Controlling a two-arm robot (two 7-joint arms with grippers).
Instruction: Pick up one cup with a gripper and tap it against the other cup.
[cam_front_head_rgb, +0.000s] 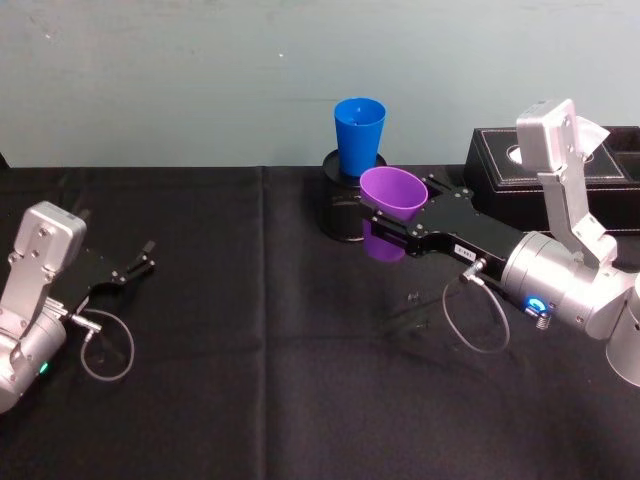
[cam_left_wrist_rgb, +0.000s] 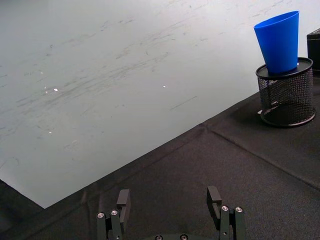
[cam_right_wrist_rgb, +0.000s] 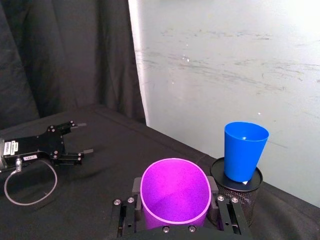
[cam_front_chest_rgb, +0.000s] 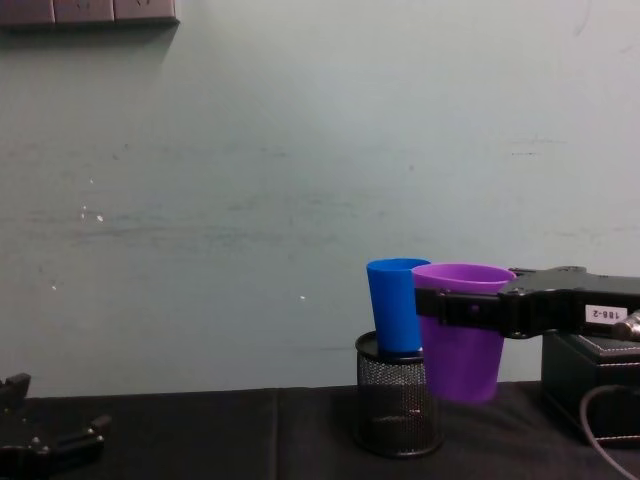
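Holding the purple cup (cam_front_head_rgb: 393, 192) clear of the black-clothed surface (cam_front_head_rgb: 250, 380), the right gripper (cam_front_head_rgb: 398, 206) has its jaws closed on the cup's sides, with the cup mouth-up and slightly tilted. That cup hangs just beside the blue cup (cam_front_head_rgb: 359, 135), which stands upright on top of the black wire-mesh pen holder (cam_left_wrist_rgb: 286, 97) at the rear of the surface; whether the two cups touch cannot be determined. At the left, the left gripper (cam_front_head_rgb: 143, 266) sits low over the surface, jaws parted and empty.
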